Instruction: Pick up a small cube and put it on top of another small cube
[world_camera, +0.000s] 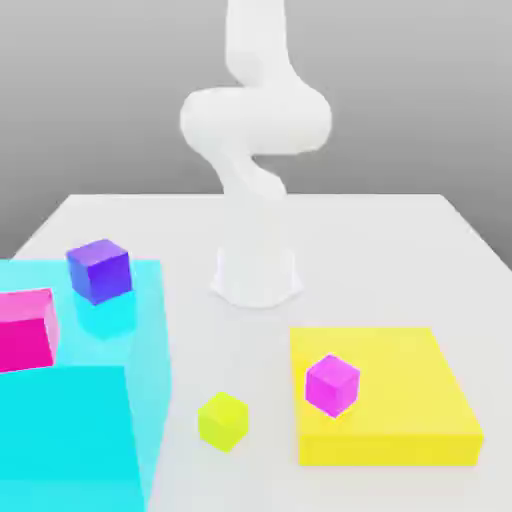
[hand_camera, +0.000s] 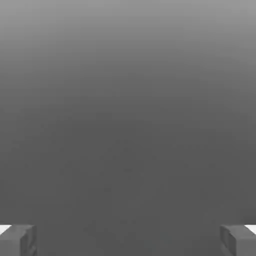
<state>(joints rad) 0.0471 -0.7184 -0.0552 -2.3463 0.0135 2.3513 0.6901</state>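
The small lime cube (world_camera: 222, 420) rests on the white table (world_camera: 400, 240), near its front edge between the cyan block and the yellow block. A small magenta cube (world_camera: 332, 384) sits on the large flat yellow block (world_camera: 400, 400). A small purple cube (world_camera: 99, 270) stands on the tall cyan block (world_camera: 145, 330) at the exterior view's left. The white arm (world_camera: 255, 130) rises from its base (world_camera: 256, 275) at the table's middle and bends up out of the picture. In the hand view my gripper (hand_camera: 128, 241) is open, its fingertips (hand_camera: 17, 241) far apart with plain grey background between them.
A pink block (world_camera: 25, 330) lies on the cyan block at the exterior view's far left. A tall cyan block (world_camera: 60, 430) stands at the front left corner. Bare table lies behind and to the right of the arm's base.
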